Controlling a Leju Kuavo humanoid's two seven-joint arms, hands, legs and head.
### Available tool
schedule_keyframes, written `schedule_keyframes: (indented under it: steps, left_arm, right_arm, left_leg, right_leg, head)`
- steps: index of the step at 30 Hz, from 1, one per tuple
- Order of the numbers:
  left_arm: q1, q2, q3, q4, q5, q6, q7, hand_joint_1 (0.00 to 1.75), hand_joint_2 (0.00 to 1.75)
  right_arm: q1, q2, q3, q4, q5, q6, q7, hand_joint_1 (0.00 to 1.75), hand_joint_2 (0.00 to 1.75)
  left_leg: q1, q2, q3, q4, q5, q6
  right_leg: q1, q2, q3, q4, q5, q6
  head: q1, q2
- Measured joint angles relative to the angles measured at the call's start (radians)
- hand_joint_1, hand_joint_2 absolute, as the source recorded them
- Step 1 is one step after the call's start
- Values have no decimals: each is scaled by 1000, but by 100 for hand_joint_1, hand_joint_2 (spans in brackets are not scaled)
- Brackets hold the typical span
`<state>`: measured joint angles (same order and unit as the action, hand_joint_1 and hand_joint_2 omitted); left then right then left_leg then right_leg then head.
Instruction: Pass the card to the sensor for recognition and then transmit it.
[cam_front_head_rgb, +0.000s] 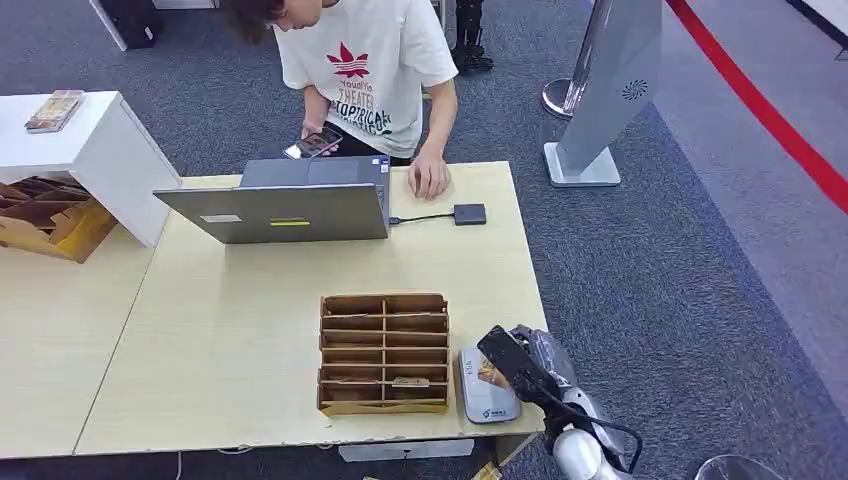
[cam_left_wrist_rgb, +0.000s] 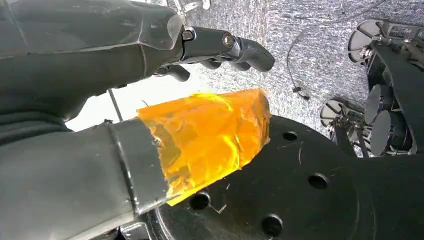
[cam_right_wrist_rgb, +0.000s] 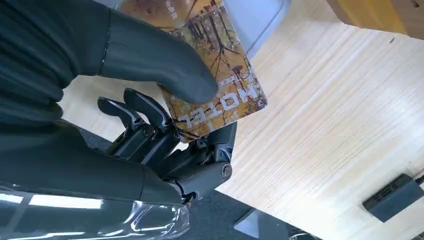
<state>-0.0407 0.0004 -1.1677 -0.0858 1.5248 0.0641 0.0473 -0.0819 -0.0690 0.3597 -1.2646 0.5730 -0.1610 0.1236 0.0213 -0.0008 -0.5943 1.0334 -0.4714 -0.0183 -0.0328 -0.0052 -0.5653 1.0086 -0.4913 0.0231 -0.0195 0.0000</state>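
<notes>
Nearest us in the head view, our right hand holds a card just above the grey sensor at the table's near edge, beside a wooden slotted organizer; farther back, a person leans over an open laptop cabled to a small black box. From our left wrist, the left hand hangs with fingers gently curled around nothing, its thumb taped orange. From our right wrist, thumb and fingers pinch the card, an amber woodland print lettered "HOTEL", over pale tabletop.
</notes>
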Motion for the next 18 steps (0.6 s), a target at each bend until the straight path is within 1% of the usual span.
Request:
schedule_keyframes:
  steps: [18]
  left_arm:
    - [-1,0,0,0,0,5,2,0,0]
  right_arm:
    - [-6,0,0,10,5,8,3,175,175]
  left_leg:
    - [0,0,0,0,0,0]
  right_leg:
    - [0,0,0,0,0,0]
  head:
    - [0,0]
